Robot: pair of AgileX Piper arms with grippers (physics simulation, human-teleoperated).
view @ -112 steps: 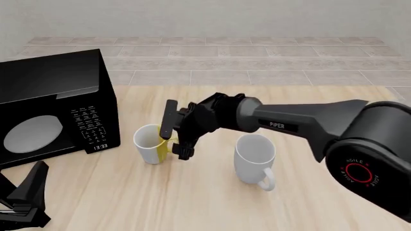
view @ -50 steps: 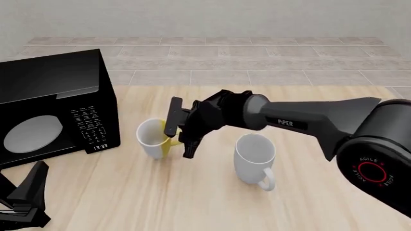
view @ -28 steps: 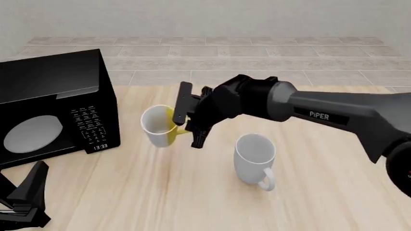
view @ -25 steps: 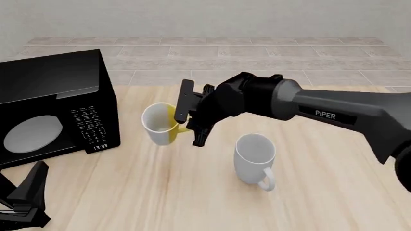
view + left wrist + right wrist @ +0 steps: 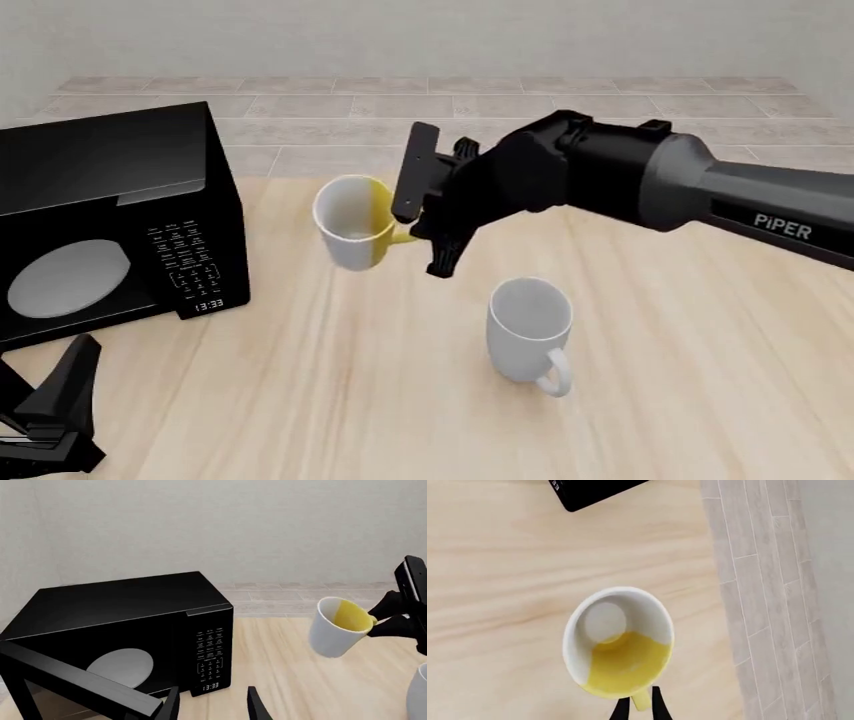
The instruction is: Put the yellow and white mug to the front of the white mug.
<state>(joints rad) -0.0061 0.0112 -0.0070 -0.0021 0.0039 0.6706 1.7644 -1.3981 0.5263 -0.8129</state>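
Quick count: two mugs total, one yellow and white mug point(image 5: 355, 235) and one white mug point(image 5: 529, 328). One black microwave point(image 5: 114, 220) on the bench point(image 5: 400, 400). Two robot arms, so two pincers: right pincer point(image 5: 430, 232), left pincer point(image 5: 212, 711).

The front view looks down across the table point(image 5: 334, 400) from behind the arms. Both wrist views sit closer, one low and level, one straight down, all three sharing the yellow and white mug point(image 5: 352, 222) point(image 5: 335, 627) point(image 5: 618, 642).
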